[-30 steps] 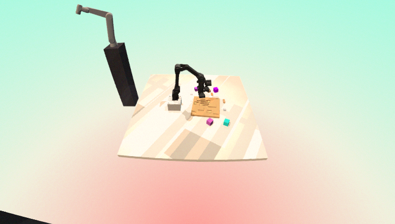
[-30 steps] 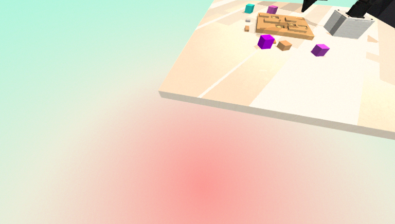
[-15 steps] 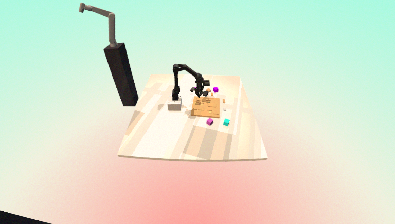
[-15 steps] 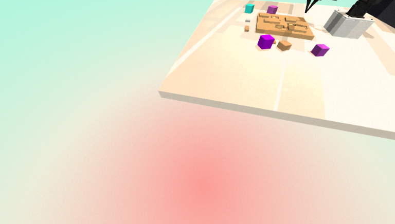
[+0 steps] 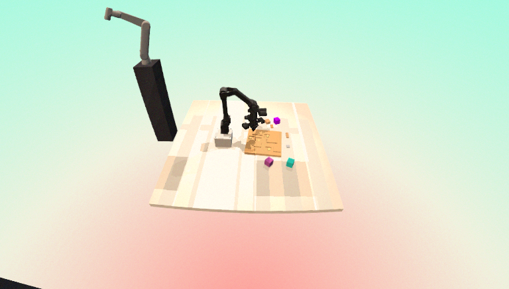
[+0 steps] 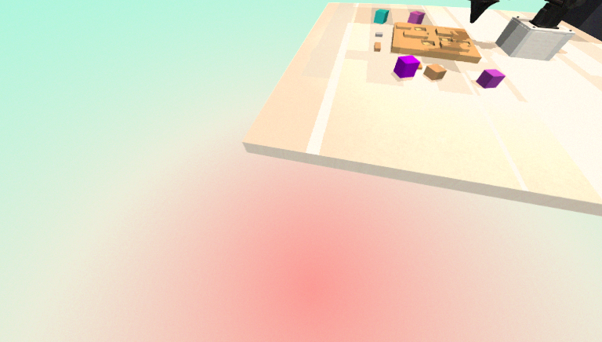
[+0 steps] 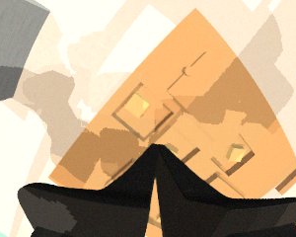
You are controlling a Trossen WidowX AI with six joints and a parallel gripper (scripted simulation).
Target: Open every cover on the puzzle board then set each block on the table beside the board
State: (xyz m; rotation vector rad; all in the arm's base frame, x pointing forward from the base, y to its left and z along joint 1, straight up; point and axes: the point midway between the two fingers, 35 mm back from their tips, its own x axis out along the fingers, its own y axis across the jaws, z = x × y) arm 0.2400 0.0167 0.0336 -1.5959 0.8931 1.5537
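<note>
The orange puzzle board [image 5: 278, 145] [image 6: 459, 55] [image 7: 153, 64] lies flat. Square openings with pale yellow inside show in the wrist view, one opening [image 7: 137, 105] at left and another opening [image 7: 236, 153] at right. The covers match the board's colour; their exact positions are unclear. A teal cube [image 5: 289, 162] [image 6: 380, 16], a magenta cube [image 5: 268, 162] [image 6: 415, 16], a violet cube [image 5: 276, 120] [image 6: 406, 67] and a purple cube [image 6: 490, 78] rest on the table off the board. My gripper [image 5: 253, 129] [image 6: 473, 21] [image 7: 156, 149] is shut and empty above the board, hiding part of it.
A tan block [image 5: 267, 120] [image 6: 434, 71] lies near the violet cube. A small orange piece [image 5: 287, 134] [image 6: 377, 46] and a small grey piece [image 5: 287, 146] [image 6: 378, 34] lie beyond the board's far side from the arm base [image 5: 223, 140] [image 6: 534, 41].
</note>
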